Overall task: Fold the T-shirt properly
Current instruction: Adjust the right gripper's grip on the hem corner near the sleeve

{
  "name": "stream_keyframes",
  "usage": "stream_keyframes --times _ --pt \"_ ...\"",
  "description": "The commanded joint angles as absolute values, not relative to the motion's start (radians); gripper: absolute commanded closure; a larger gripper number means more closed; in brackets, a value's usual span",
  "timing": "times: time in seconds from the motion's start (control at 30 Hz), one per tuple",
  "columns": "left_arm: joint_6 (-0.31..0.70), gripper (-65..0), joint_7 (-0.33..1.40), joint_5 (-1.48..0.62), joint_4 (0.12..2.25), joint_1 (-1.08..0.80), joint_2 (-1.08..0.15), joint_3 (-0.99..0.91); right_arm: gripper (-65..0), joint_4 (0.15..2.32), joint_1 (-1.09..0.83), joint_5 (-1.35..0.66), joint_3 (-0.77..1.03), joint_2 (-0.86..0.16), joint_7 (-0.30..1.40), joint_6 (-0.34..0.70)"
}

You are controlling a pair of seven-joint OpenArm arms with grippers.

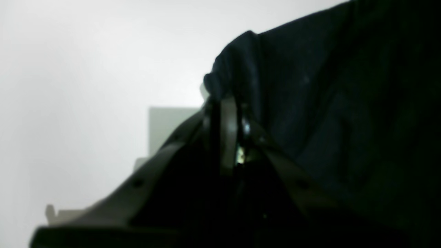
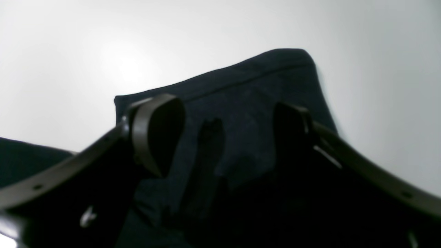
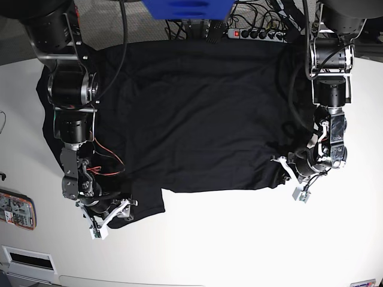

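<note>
T-shirt (image 3: 197,113) is lying spread across the table (image 3: 239,239) – left gripper (image 3: 286,169) is pinching its near corner, right gripper (image 3: 111,210) is straddling the other corner, jaws spread – side edge running between them

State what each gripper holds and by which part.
The left gripper is shut on a bunched edge of the black T-shirt. The right gripper holds nothing, open over a sleeve.

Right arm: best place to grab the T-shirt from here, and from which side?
Probably the T-shirt's loose flap corner lying flat between the open right gripper's fingers. Come straight down: its hemmed edge borders bare table.
</note>
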State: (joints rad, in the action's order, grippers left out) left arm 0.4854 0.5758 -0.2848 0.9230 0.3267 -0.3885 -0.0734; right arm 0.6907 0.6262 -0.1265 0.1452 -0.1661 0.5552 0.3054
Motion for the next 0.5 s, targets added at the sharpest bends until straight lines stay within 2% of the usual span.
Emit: stream_keyframes --times 0.0,0.17,0.3,0.47 --pt "0.469 0.0 0.651 -0.231 0.918 0.321 -0.400 -0.071 -42.2 0.708 0.664 -0.139 0.148 -0.173 0.527 0.309" --pt "0.469 0.0 0.651 -0.231 0.918 0.321 -0.400 -0.071 -42.2 0.711 0.656 -0.139 0.163 -0.179 0.527 0.303" --pt "0.469 0.0 0.651 -0.231 0.918 0.321 -0.400 -0.071 -42.2 0.716 0.618 -0.137 0.246 -0.179 0.499 0.246" --pt "0.469 0.0 0.651 -0.231 0.918 0.321 -0.400 -0.071 -42.2 0.716 0.596 -0.137 0.254 -0.179 0.430 0.174"
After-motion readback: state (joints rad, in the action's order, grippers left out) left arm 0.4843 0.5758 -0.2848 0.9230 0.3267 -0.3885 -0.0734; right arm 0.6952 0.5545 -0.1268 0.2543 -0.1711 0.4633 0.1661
